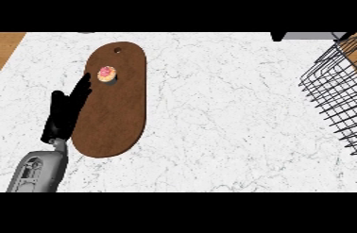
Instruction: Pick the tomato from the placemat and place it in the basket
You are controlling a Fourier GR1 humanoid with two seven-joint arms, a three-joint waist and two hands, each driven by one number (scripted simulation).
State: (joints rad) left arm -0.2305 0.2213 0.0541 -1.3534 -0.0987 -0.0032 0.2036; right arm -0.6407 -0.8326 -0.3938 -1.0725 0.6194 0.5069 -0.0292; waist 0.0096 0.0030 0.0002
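A small pink and orange tomato (106, 74) sits near the far end of a brown oblong placemat (115, 114). My left hand (66, 112) lies along the mat's left edge with its fingers straight, open, its fingertips (86, 80) just left of the tomato and not touching it. A black wire basket (335, 93) stands at the right edge of the view, partly cut off. My right hand shows in no view.
The white marble counter (223, 123) spreads between the placemat and the basket. A strip of wooden floor (8, 45) shows at the top left. A dark object (307, 36) sits at the top right edge.
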